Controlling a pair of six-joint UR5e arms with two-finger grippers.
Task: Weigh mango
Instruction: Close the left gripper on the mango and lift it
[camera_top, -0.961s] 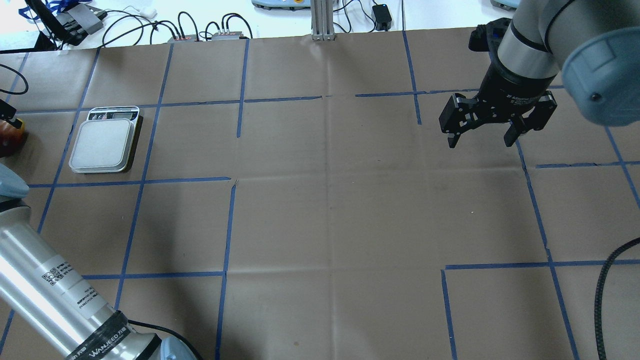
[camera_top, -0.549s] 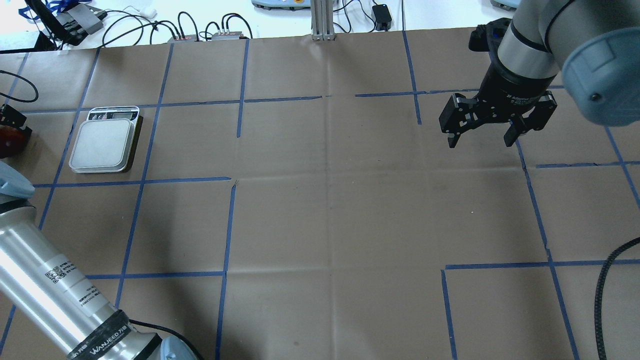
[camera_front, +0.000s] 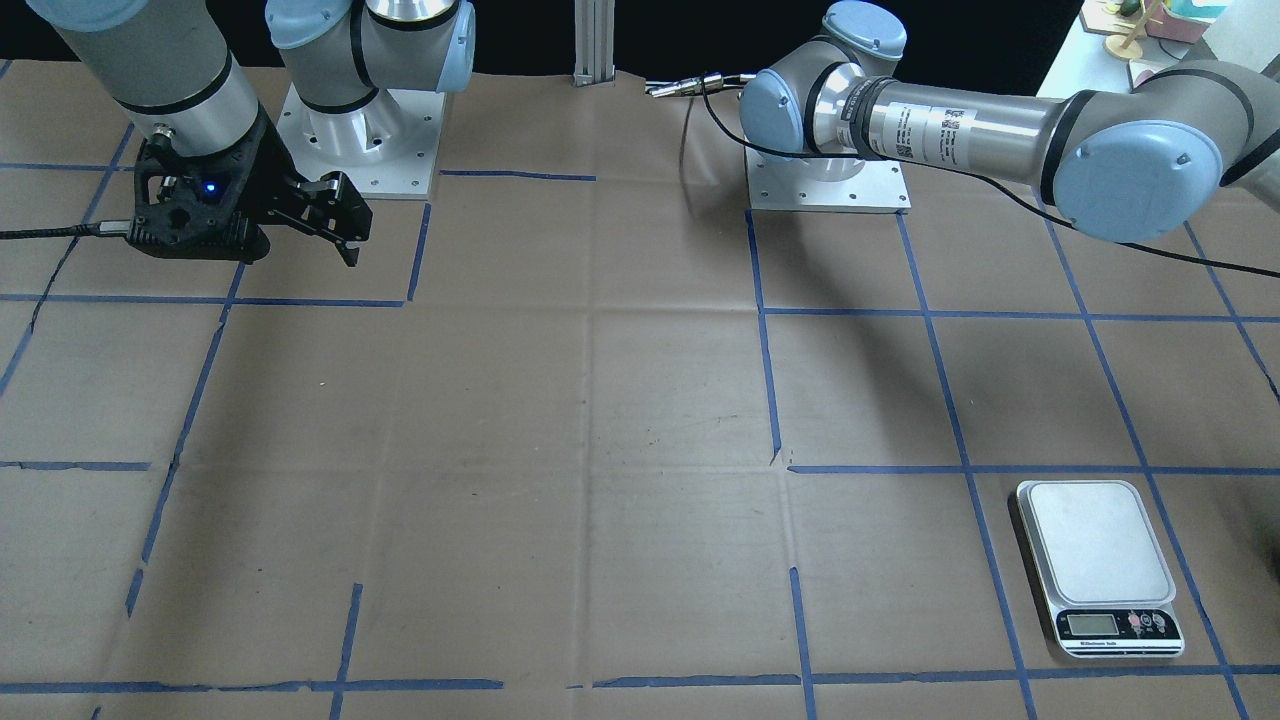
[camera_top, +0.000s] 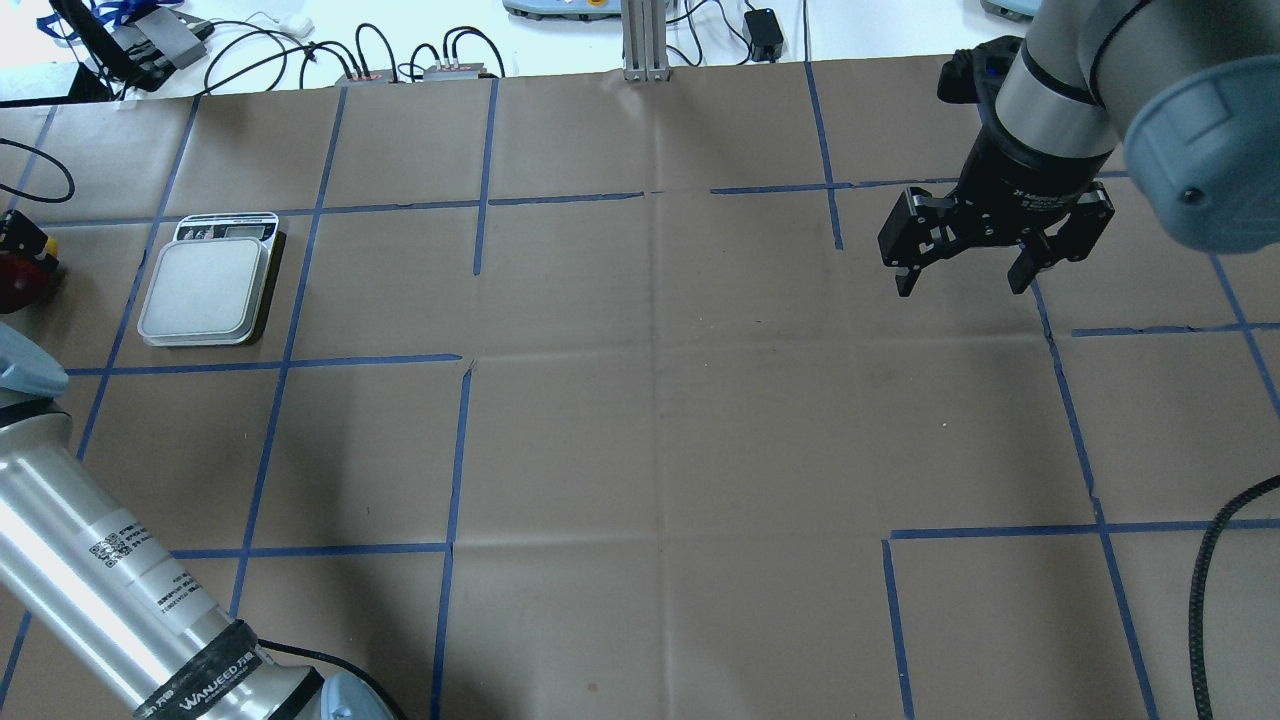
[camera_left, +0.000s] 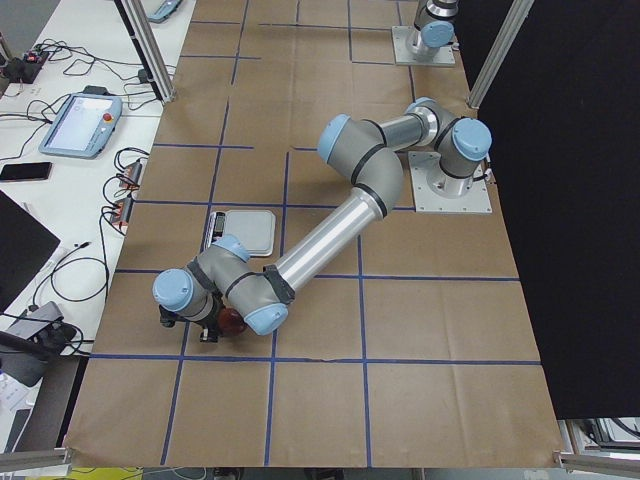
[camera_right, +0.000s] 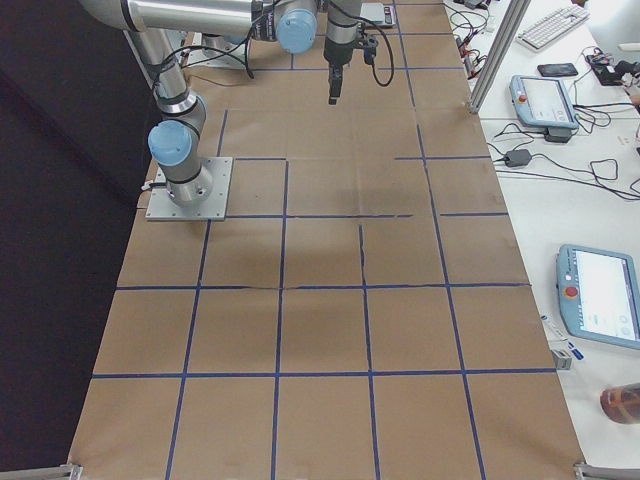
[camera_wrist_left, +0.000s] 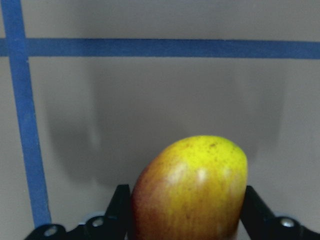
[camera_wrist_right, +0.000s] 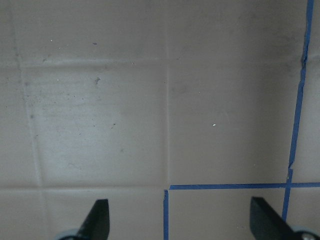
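Observation:
The mango (camera_wrist_left: 192, 192), yellow-green at its tip and red on its sides, sits between the fingers (camera_wrist_left: 117, 207) of my left gripper (camera_wrist_left: 185, 215), which is shut on it. A soft shadow lies on the paper behind it, and the mango still rests on the table. In the overhead view only its dark red part (camera_top: 15, 285) shows at the far left edge, left of the scale (camera_top: 208, 285). The exterior left view shows the mango (camera_left: 233, 320) at the near arm's gripper. My right gripper (camera_top: 962, 275) is open and empty, hovering at the far right.
The white scale (camera_front: 1095, 545) with its display strip stands on brown paper marked with blue tape lines (camera_top: 455, 450). Cables and boxes (camera_top: 400, 60) lie beyond the table's far edge. The left arm's forearm (camera_top: 110, 580) crosses the near left corner.
The left gripper with the mango has shifted slightly at the overhead view's left edge. The right arm and the scale have not moved.

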